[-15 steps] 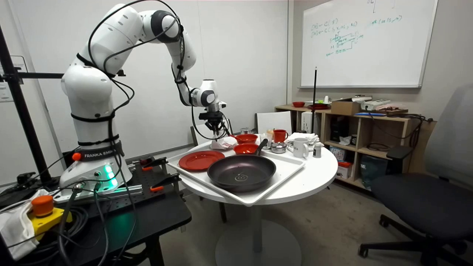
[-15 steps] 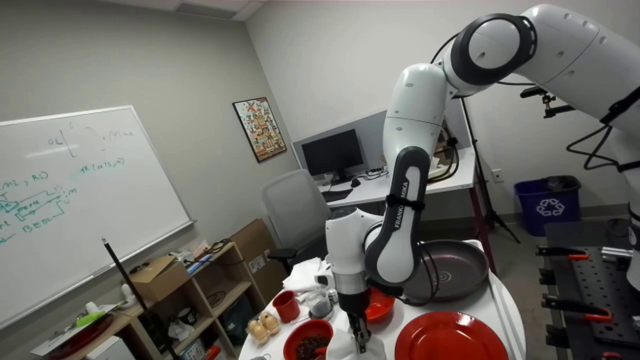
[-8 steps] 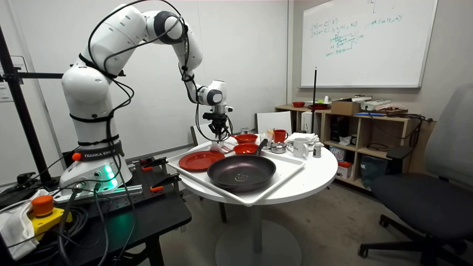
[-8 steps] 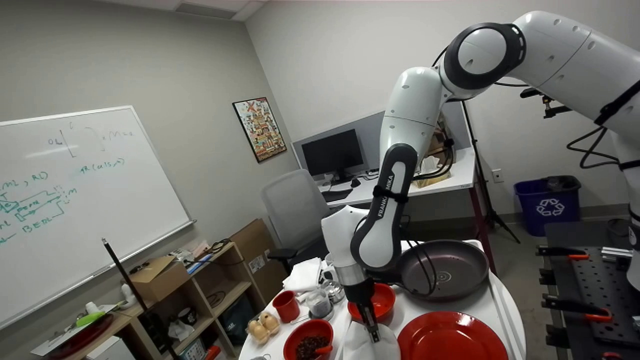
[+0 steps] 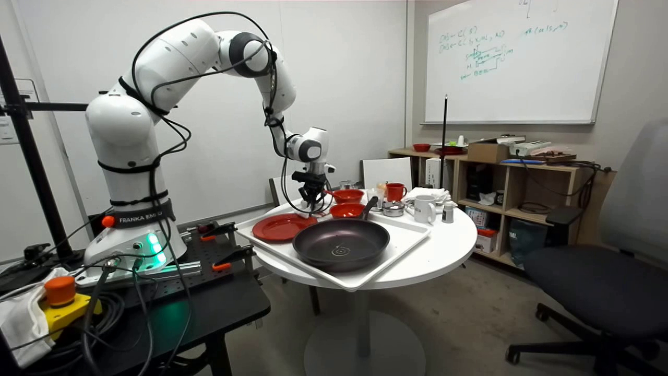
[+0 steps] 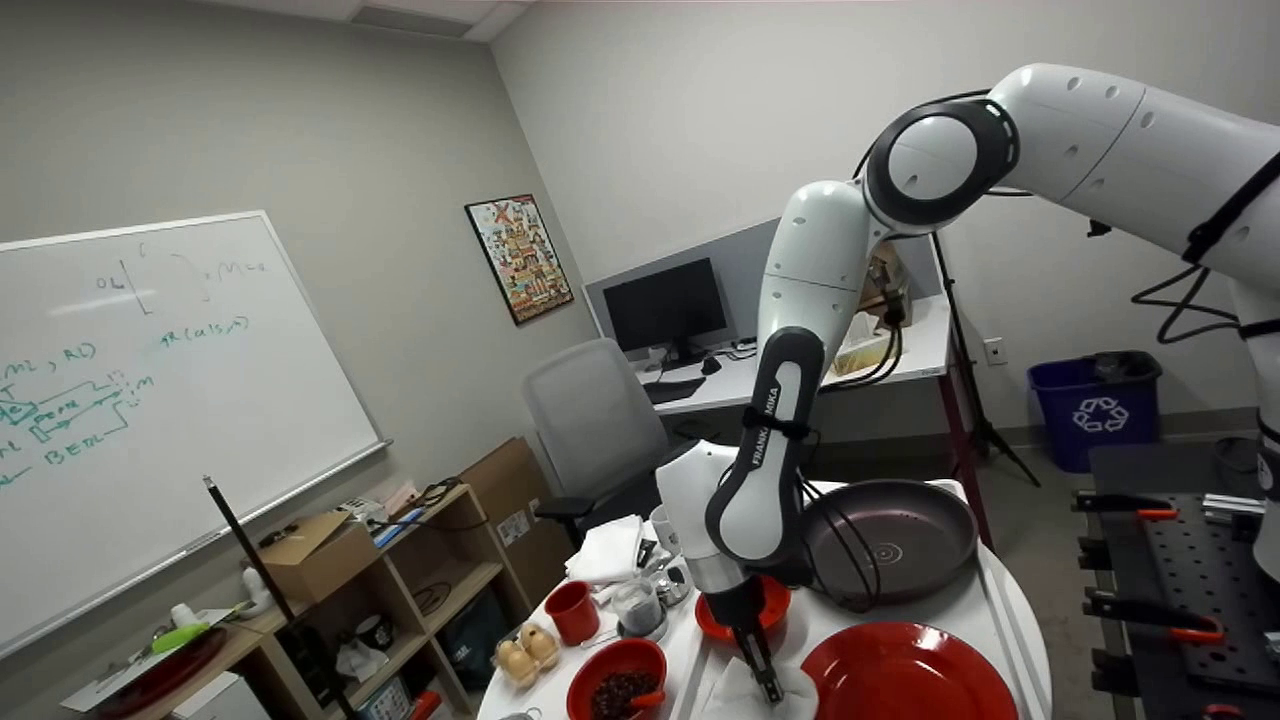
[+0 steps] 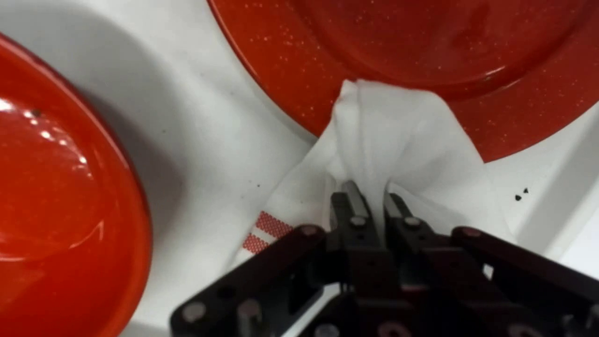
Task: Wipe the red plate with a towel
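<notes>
Now | red plate (image 7: 430,42): just beside pincer (image 7: 373,201) | pincer: gripping towel (image 7: 407,131)

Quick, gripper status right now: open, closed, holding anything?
Gripper: closed, holding the white towel, whose end overlaps the near rim of the red plate in the wrist view.

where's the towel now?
Wrist view, centre: towel pinched in the gripper, right of a red bowl, one end overlapping the lower rim of the red plate.

“FRANKA EMIKA” (image 5: 134,218) on robot arm (image 5: 173,60), recycling symbol (image 6: 1101,415) on bin (image 6: 1095,452), handwriting (image 5: 486,55) on whiteboard (image 5: 537,78)
</notes>
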Robot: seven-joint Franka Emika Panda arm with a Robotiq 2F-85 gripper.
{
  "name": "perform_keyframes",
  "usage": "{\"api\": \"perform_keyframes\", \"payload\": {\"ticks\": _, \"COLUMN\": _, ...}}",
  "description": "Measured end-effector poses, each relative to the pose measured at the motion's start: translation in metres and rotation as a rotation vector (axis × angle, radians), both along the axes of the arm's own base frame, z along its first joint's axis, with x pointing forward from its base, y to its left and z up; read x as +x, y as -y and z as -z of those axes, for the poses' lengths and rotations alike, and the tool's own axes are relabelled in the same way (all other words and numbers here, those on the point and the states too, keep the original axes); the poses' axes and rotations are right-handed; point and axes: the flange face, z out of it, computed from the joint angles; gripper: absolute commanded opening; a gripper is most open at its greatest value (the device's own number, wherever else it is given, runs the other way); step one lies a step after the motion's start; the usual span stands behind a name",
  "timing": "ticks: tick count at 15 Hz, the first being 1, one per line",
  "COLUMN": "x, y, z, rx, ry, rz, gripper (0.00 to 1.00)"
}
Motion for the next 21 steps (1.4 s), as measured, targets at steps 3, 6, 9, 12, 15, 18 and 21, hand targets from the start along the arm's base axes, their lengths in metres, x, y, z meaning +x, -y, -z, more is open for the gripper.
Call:
{"api": "perform_keyframes", "payload": {"ticks": 3, "x": -0.002, "y": 0.001, "z": 0.012, "rx": 0.007, "ry": -0.004, "rz": -0.005, "gripper": 0.07}}
{"api": "perform_keyframes", "payload": {"ticks": 6, "x": 0.0, "y": -0.001, "z": 0.011, "rx": 0.013, "ry": 0.029, "rz": -0.007, "gripper": 0.08}}
{"api": "perform_keyframes", "payload": {"ticks": 9, "x": 0.001, "y": -0.008, "z": 0.011, "rx": 0.013, "ry": 0.072, "rz": -0.015, "gripper": 0.37}}
{"api": "perform_keyframes", "payload": {"ticks": 12, "x": -0.003, "y": -0.016, "z": 0.012, "rx": 0.003, "ry": 0.106, "rz": -0.018, "gripper": 0.58}}
{"api": "perform_keyframes", "payload": {"ticks": 15, "x": -0.008, "y": -0.025, "z": 0.013, "rx": -0.01, "ry": 0.142, "rz": -0.015, "gripper": 0.79}}
{"api": "perform_keyframes", "payload": {"ticks": 18, "x": -0.015, "y": -0.032, "z": 0.006, "rx": -0.026, "ry": 0.184, "rz": -0.011, "gripper": 0.99}}
{"api": "perform_keyframes", "payload": {"ticks": 21, "x": -0.022, "y": -0.039, "z": -0.013, "rx": -0.04, "ry": 0.226, "rz": 0.006, "gripper": 1.0}}
